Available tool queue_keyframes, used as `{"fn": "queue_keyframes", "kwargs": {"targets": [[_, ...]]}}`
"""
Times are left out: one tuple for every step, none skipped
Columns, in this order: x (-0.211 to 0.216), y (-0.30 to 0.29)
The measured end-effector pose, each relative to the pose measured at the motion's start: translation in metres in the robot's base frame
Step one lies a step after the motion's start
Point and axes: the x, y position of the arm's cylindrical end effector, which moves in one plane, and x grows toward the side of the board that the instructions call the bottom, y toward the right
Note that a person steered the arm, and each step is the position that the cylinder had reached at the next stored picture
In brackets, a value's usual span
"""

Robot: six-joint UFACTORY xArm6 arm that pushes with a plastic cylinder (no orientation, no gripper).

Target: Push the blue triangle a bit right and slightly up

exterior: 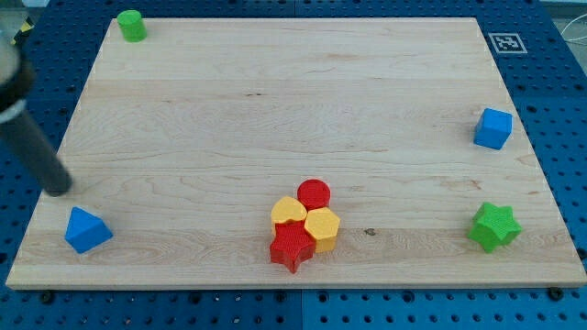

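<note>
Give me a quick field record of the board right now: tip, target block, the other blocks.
tip: my tip rests at the board's left edge, just above and left of the target, apart from it
target: blue triangle, bottom-left corner
cluster: red cylinder, yellow heart, yellow hexagon, red star, packed together at bottom centre
right side: blue cube, green star
top-left: green cylinder

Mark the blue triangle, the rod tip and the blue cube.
blue triangle [87, 229]: camera view, middle of its top face.
my tip [60, 188]: camera view, rod's very end.
blue cube [493, 127]: camera view, centre of the block.
</note>
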Motion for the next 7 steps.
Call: {"fn": "queue_keyframes", "kwargs": {"targets": [[0.0, -0.003], [0.031, 0.001], [0.069, 0.027], [0.076, 0.074], [0.076, 0.125], [0.066, 0.135], [0.037, 0.134]]}}
